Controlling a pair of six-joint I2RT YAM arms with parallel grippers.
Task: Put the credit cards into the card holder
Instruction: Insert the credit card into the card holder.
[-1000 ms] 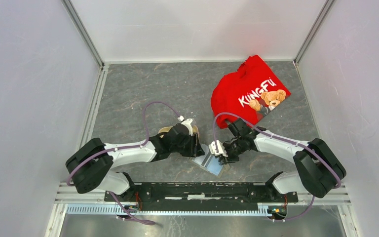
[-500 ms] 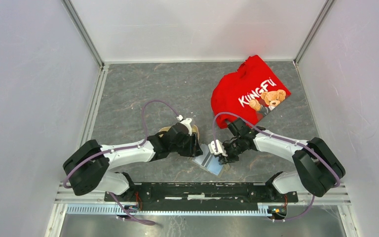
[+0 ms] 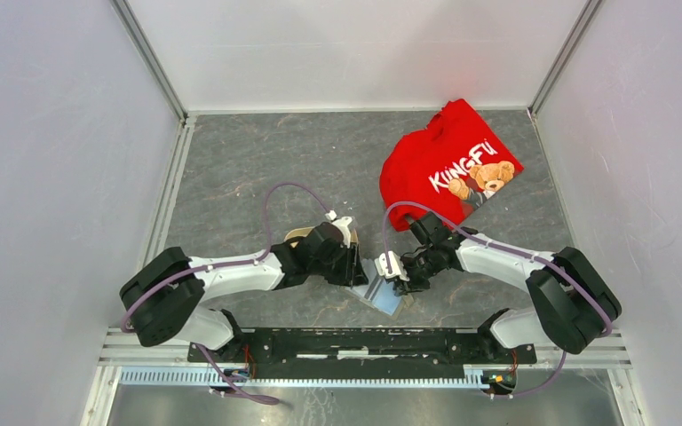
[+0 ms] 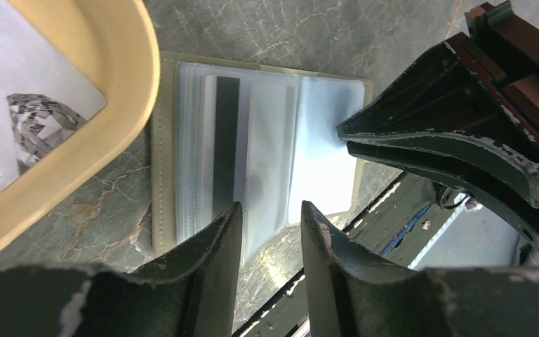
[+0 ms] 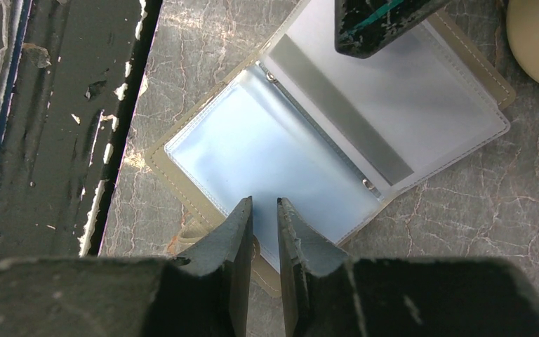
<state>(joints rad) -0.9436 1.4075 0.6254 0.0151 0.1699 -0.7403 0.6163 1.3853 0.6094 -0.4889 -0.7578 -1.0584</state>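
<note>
Since your left claw stands half open with nothing in it, treat it as the free one. Its tips hang just over the bottom edge of the open card holder, centre of the left wrist view.

Right claw is nearly closed, tips at the holder's clear page, lower centre of its own view. Can't tell if it pinches a leaf or only presses it.

Holder lies flat and open on the table, bottom centre of the top view, just above the black rail. One pocket looks filled already: a striped card in the left page. Another credit card lies in the beige tray, upper left of the left wrist view. The tray rim is right at the holder's corner.

My read: next step is working on the holder's pages with the left claw, before fetching that card from the tray. To do it well:
- Have the right claw pin the page so the holder can't slide.
- Lift the left claw clear before swinging toward the tray.
- Grip the card by a short edge.
- Feed it in low and parallel to the pocket mouth, not nose-down.

Pose: both forearms run in from the lower corners of the top view and meet at centre. Wrists are pitched down, claws near each other but apart. Red shirt sits upper right, well apart from both.
</note>
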